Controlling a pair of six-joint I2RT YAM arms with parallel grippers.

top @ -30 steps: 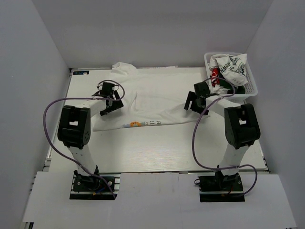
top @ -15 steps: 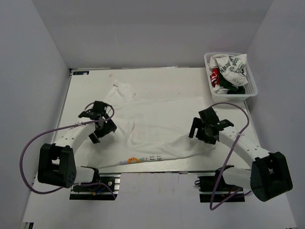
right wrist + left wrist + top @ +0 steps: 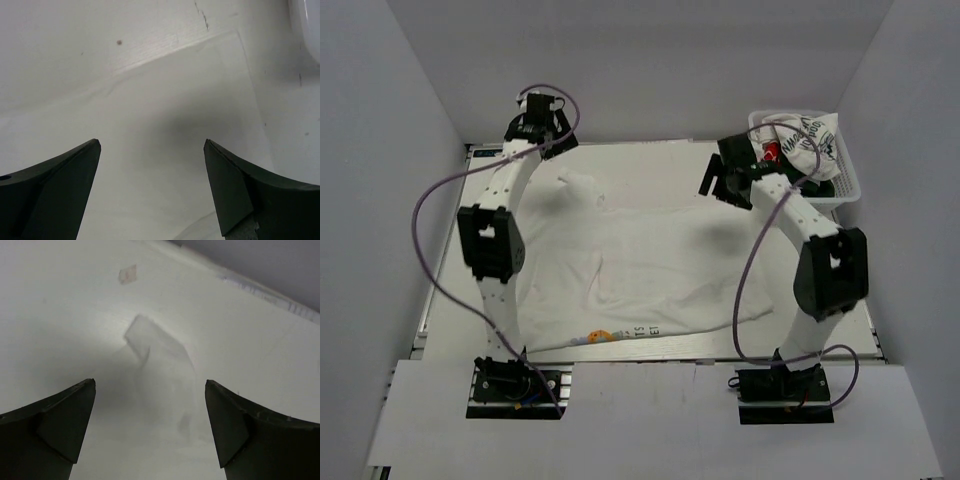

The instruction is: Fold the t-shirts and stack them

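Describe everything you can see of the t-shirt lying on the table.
The t-shirt is white, soft cotton by the look, spread mostly flat on the table with creases across its middle. One sleeve sticks out crumpled toward the far left. A small colourful print and dark lettering show along its near edge. Only the table touches it: the left gripper and right gripper hang above it, both open and empty.

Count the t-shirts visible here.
About 4: a white cotton t-shirt spread across the white table, and a red, a dark green and a crumpled white black-lettered t-shirt in the white plastic basket; others may hide beneath it.
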